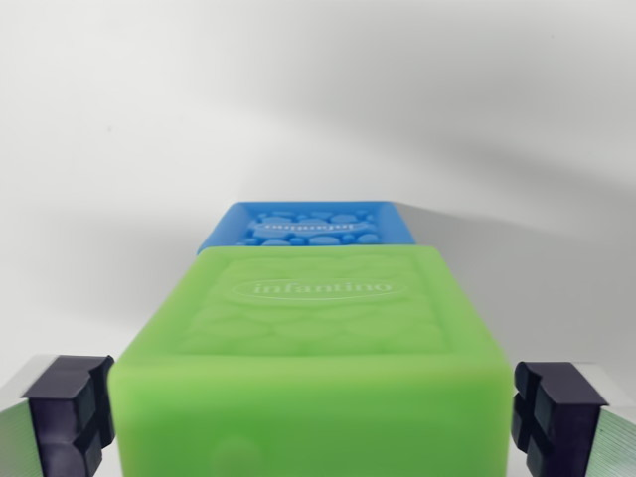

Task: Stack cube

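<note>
A green soft cube (313,328) with an oval embossed logo on its top face fills the lower middle of the wrist view. My gripper (313,422) is open around it. The left black pad (75,412) and the right black pad (552,412) each stand by a side of the cube. Just beyond the green cube's far edge lies a blue cube (313,227) of the same kind. Only its top face and a bit of its sides show. I cannot tell whether the two cubes touch.
Both cubes are over a plain white surface (318,99) with soft shadows at the right. Nothing else is in view.
</note>
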